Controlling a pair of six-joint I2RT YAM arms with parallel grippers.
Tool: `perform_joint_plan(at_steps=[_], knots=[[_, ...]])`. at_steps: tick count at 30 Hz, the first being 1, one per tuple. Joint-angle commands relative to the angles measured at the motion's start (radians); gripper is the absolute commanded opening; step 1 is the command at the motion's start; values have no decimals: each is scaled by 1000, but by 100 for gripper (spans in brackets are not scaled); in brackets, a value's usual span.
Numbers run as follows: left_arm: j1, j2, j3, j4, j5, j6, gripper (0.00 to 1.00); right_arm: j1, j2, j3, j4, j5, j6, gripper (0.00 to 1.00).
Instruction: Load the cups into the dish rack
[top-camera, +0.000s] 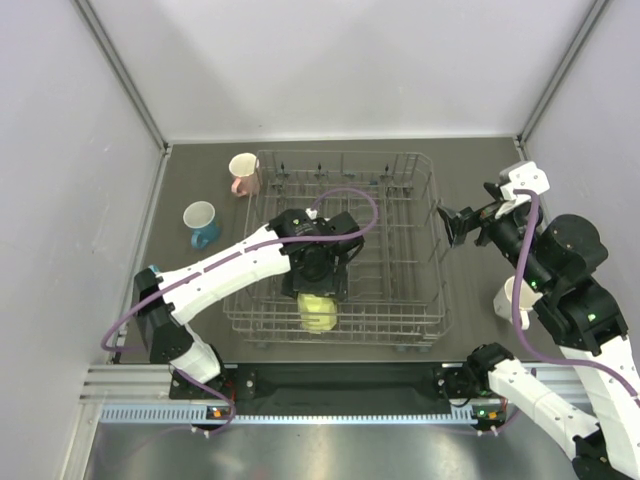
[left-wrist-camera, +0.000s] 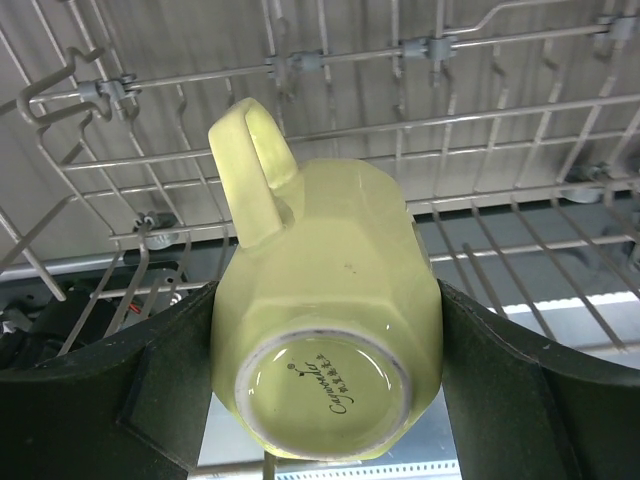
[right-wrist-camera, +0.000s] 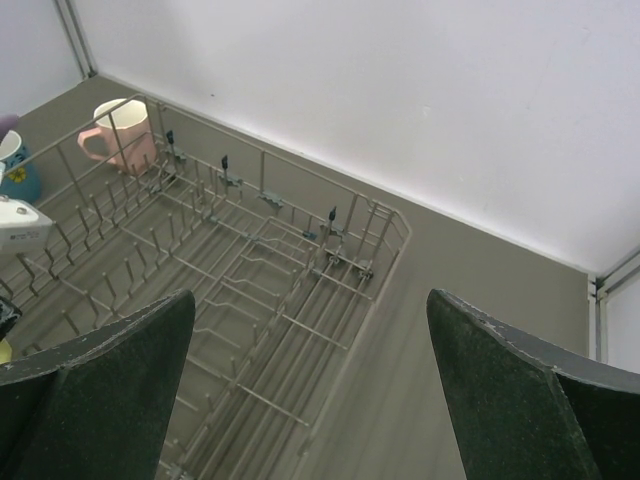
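The grey wire dish rack (top-camera: 398, 296) stands mid-table. My left gripper (top-camera: 318, 292) is over its near side, shut on the yellow mug (top-camera: 319, 314). In the left wrist view the yellow mug (left-wrist-camera: 325, 340) sits between my fingers (left-wrist-camera: 110, 400) with its base toward the camera and its handle up, over the rack wires (left-wrist-camera: 400, 128). My right gripper (top-camera: 450, 224) is open and empty just right of the rack. The pink mug (top-camera: 244, 174) stands outside the rack's far left corner. A blue mug (top-camera: 201, 224) stands left of the rack. A white mug (top-camera: 510, 298) is half hidden behind my right arm.
The right wrist view shows the rack (right-wrist-camera: 250, 260), the pink mug (right-wrist-camera: 125, 135) and the blue mug (right-wrist-camera: 18, 172) beyond my open gripper (right-wrist-camera: 310, 390). White walls close the table at back and sides. A metal rail runs along the near edge (top-camera: 330, 395).
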Motion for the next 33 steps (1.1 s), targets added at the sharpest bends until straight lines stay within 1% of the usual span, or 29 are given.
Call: perform_joint_plan(at_steps=[1, 5, 15, 20, 23, 29, 30, 33], knots=[[-7, -29, -24, -8, -33, -16, 0, -9, -3, 3, 19, -7, 3, 99], [-13, -36, -64, 16, -65, -31, 0, -9, -6, 0, 12, -7, 3, 98], [-23, -72, -144, 78, -88, -69, 0, -9, -9, 0, 6, -12, 7, 99], [-26, -107, -173, 105, -116, -92, 0, -7, -9, -2, 3, -10, 14, 98], [-33, -133, -194, 143, -148, -80, 0, -9, -7, -2, 1, -12, 14, 98], [-50, -119, -223, 140, -173, -91, 0, -9, -1, -2, 1, -12, 20, 98], [-55, -116, -228, 145, -174, -88, 0, -9, 2, 0, 1, -36, 21, 99], [-69, -118, -243, 145, -210, -105, 0, -9, 5, 1, 1, -41, 24, 98]])
